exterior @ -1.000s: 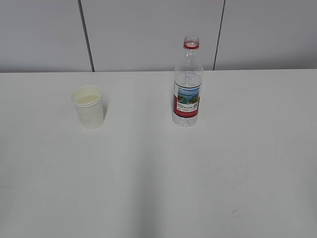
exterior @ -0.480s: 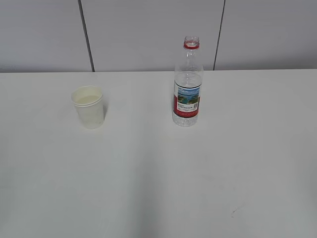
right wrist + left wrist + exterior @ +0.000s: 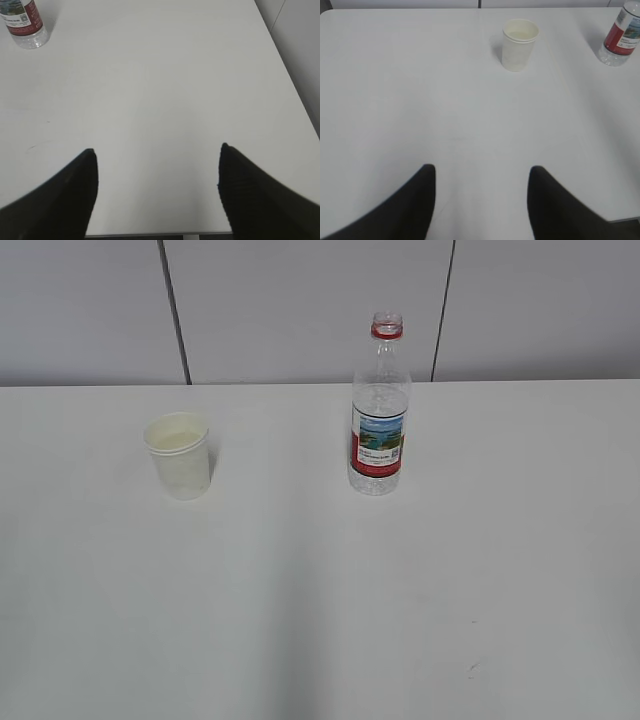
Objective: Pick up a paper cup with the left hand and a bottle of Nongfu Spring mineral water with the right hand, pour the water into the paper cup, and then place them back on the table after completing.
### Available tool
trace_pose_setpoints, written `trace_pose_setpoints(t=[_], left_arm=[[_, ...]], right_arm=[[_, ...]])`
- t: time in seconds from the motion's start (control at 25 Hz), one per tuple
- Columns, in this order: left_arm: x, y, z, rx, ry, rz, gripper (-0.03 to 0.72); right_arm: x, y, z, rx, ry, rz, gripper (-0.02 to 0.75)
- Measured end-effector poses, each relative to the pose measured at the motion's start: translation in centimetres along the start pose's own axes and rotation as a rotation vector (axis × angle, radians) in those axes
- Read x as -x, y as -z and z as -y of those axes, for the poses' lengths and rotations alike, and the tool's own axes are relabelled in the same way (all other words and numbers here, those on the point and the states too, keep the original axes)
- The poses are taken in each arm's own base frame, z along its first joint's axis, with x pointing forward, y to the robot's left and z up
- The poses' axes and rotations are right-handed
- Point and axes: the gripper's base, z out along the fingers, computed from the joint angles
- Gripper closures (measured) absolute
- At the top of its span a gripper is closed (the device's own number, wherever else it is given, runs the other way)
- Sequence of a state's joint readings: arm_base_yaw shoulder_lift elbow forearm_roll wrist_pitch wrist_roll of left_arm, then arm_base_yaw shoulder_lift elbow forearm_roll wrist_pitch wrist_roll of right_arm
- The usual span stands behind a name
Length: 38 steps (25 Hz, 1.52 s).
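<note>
**Cup and bottle standing free while both arms are hanging back**

The paper cup (image 3: 179, 455) is standing upright on the table (image 3: 320, 620), at about ten o'clock from the middle of the exterior view, and its inside is showing a pale, faintly yellowish level near the rim, so it is looking as if it is already holding liquid. The bottle (image 3: 378, 410) is standing upright well apart from it, toward one o'clock, with no cap on its red-ringed neck; the water (image 3: 378, 475) is hard to read through the clear plastic, and how much is remaining I cannot tell.

Neither arm is showing in the exterior view. In the left wrist view the left hand (image 3: 481, 200) is hovering over bare tabletop with its jaws standing moderately apart and nothing between them, the cup sitting far ahead at twelve o'clock and the bottle's lower half peeking in at two o'clock. In the right wrist view the right hand (image 3: 157, 187) is holding its jaws wide apart, also gripping nothing, with only the bottle's base and label in sight far off at eleven o'clock.

Judging from this layout, the task is sitting at one of its two resting ends. The filled-looking cup and the uncapped bottle are suggesting that the pour is done and both things are back on the table, leaving nothing but withdrawal. If the cup's contents are only a trick of light, every step is remaining: both grasps, the lift, the pour and the return.
</note>
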<state>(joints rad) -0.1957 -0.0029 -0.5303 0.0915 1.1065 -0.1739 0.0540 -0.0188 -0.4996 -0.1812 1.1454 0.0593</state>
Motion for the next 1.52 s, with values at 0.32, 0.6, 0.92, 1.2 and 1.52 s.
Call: trace_pose_setpoints(t=[0.32, 0.6, 0.92, 1.2, 1.52], left_arm=[[0.00, 0.00, 0.00, 0.000, 0.000, 0.000, 0.314], [0.00, 0.00, 0.00, 0.000, 0.000, 0.000, 0.314], [0.00, 0.00, 0.00, 0.000, 0.000, 0.000, 0.314], [0.00, 0.00, 0.00, 0.000, 0.000, 0.000, 0.314], [0.00, 0.00, 0.00, 0.000, 0.000, 0.000, 0.314]], right_arm=[[0.00, 0.00, -0.01, 0.001, -0.002, 0.000, 0.185], [0.00, 0.00, -0.02, 0.002, -0.002, 0.000, 0.185], [0.00, 0.00, -0.02, 0.002, -0.003, 0.000, 0.185], [0.00, 0.00, -0.02, 0.002, -0.003, 0.000, 0.185], [0.00, 0.00, -0.02, 0.002, -0.003, 0.000, 0.185]])
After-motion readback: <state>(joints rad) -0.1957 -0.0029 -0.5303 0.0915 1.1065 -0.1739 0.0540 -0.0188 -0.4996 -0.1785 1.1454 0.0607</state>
